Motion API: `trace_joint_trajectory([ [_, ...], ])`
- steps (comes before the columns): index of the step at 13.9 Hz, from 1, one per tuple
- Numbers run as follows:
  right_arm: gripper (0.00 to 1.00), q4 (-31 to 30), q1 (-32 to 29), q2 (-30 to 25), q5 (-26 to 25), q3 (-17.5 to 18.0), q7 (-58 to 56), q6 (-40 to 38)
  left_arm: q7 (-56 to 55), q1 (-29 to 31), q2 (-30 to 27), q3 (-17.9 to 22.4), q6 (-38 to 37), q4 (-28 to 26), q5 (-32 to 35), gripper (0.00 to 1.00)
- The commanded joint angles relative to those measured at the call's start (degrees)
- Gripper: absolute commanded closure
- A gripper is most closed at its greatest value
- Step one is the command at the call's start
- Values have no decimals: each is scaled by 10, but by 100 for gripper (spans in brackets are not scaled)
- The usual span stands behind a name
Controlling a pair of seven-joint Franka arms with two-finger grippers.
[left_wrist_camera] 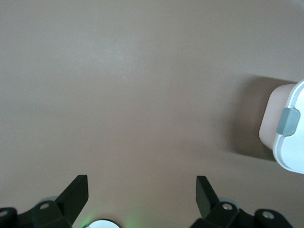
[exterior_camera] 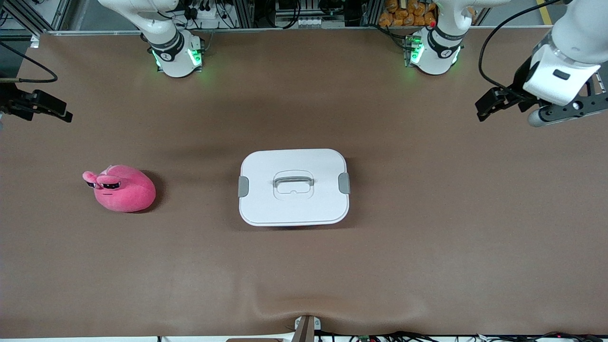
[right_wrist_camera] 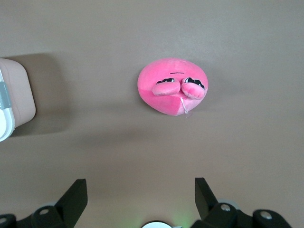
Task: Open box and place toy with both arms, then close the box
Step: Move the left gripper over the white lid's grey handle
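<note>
The box (exterior_camera: 293,187) sits closed at the middle of the table (exterior_camera: 427,266), its white lid (exterior_camera: 266,166) flat with a grey clip at each end and a grey handle (exterior_camera: 293,180) recessed in the centre; it lies nearest the front edge of all the things. The toy (exterior_camera: 122,188) lies well apart from it toward the right arm's end, slightly farther from the front edge. The right gripper (right_wrist_camera: 141,190) hangs over the table near the right arm's end edge, fingers spread, empty. The left gripper (left_wrist_camera: 142,190) hangs over the left arm's end, fingers also spread, empty.
</note>
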Motion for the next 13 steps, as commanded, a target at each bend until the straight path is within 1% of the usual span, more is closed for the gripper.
trace_joint_trajectory([
  [1, 0, -2, -5, -3, 7, 3, 2, -1, -32, -1, 17, -14, -8, 21, -10, 0],
  [3, 0, -3, -4, -1, 7, 3, 3, -1, -53, -2, 22, -17, -5, 23, -9, 0],
  [13, 0, -3, -5, 2, 10, 3, 4, -1, -221, -6, 53, -82, 26, 24, -8, 0],
])
